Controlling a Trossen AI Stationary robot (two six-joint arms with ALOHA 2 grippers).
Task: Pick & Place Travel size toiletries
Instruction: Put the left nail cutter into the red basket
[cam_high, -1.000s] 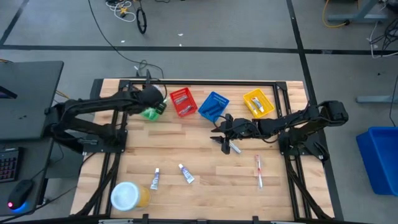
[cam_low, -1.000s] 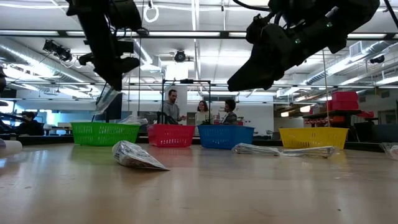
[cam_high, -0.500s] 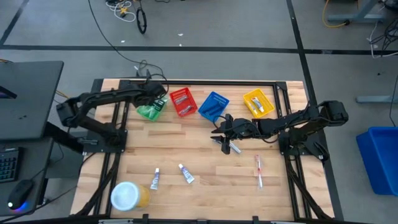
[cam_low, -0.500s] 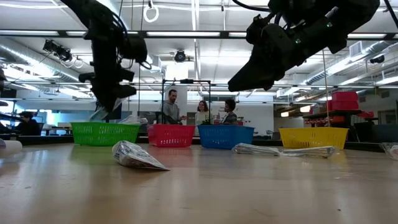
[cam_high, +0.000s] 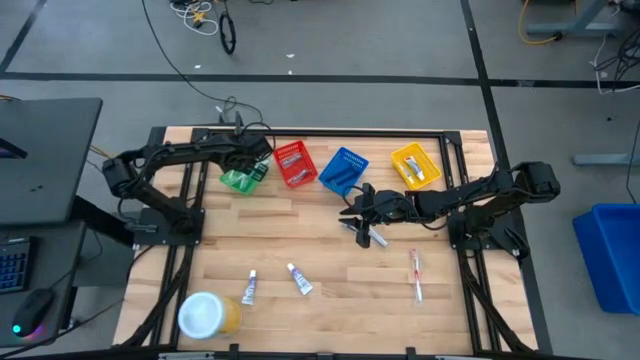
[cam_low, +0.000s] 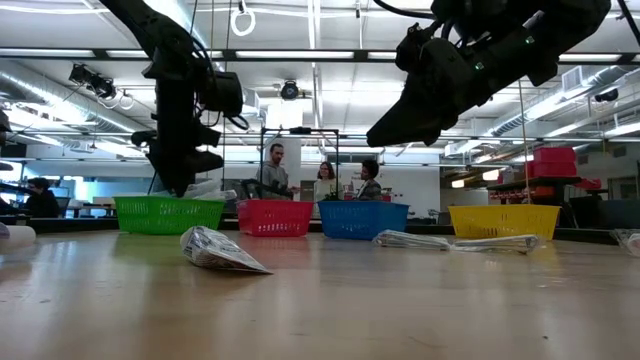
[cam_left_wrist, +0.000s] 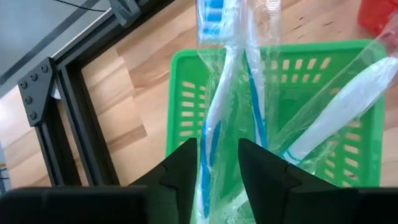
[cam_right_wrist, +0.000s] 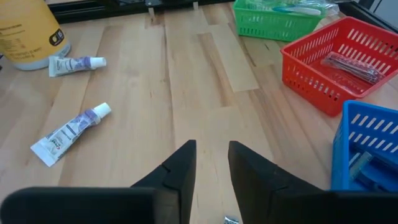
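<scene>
My left gripper (cam_left_wrist: 217, 149) is over the green basket (cam_high: 240, 178), part open around a blue-and-white toothbrush in a clear wrapper (cam_left_wrist: 217, 81). A second wrapped toothbrush (cam_left_wrist: 342, 106) lies inside that basket. My right gripper (cam_right_wrist: 211, 149) hovers open above the table's middle (cam_high: 355, 222), beside a small item (cam_high: 377, 238) lying on the wood. Two white tubes (cam_high: 250, 288) (cam_high: 300, 279) and a red-and-white toothbrush (cam_high: 416, 275) lie flat nearer the front edge. My left gripper has the wrapped toothbrush loose between its two fingers at the handle (cam_left_wrist: 214, 134), wrapper and brush together. It comes from above, pointing down into the green basket. The brush reaches out past the fingertips, across the basket and over its rim. Whether it rests on the basket I cannot tell.
Red (cam_high: 294, 164), blue (cam_high: 343, 170) and yellow (cam_high: 415, 165) baskets stand in a row along the far side, each with items inside. A big white-lidded yellow jar (cam_high: 205, 315) stands at the near left corner. People stand in the room beyond the table (cam_low: 275, 170).
My left gripper has gone down toward the green basket, carrying the wrapped toothbrush with it, and its arm has swung in from the left. The right arm has kept still.
</scene>
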